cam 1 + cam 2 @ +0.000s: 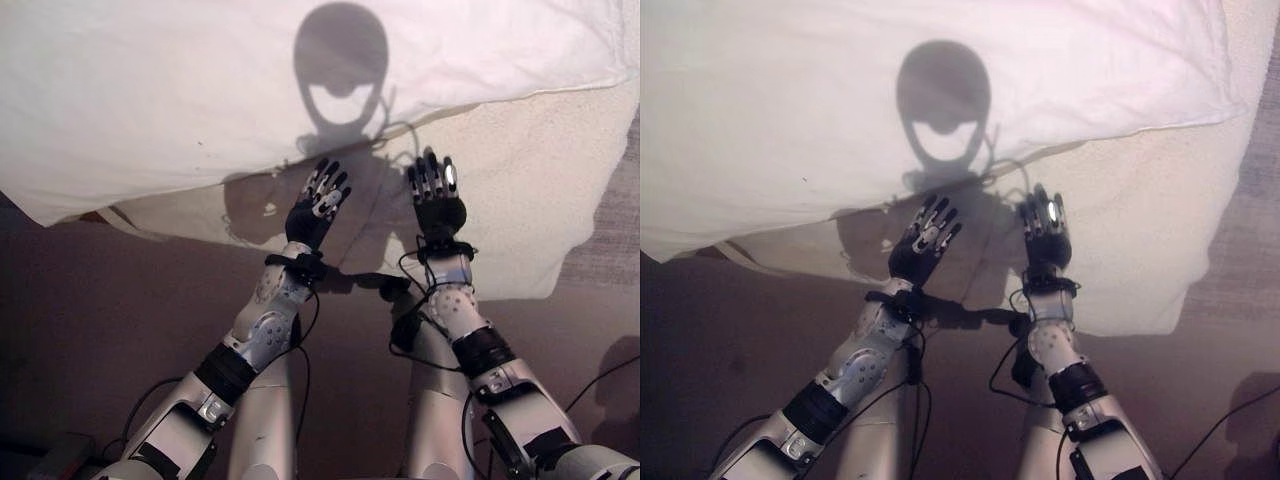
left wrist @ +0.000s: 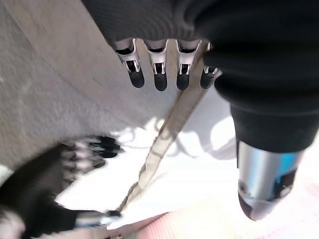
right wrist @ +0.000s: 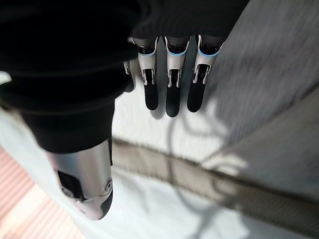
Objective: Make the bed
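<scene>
A white quilt point(image 1: 200, 90) covers the upper part of the bed, its lower edge running slantwise across the eye views. Below it lies a cream blanket point(image 1: 520, 190) on the bed's corner. My left hand point(image 1: 312, 212) and right hand point(image 1: 437, 205) are raised side by side over the cream blanket, just below the quilt's edge. Both hands have straight fingers and hold nothing. In the left wrist view my left hand's fingers point(image 2: 159, 74) hang above the cloth. The right wrist view shows my right hand's fingers point(image 3: 172, 89) straight above the cream blanket.
A brown carpeted floor point(image 1: 90, 320) lies in front of the bed and to the left. A grey patch of floor point(image 1: 610, 240) shows at the right past the blanket's corner.
</scene>
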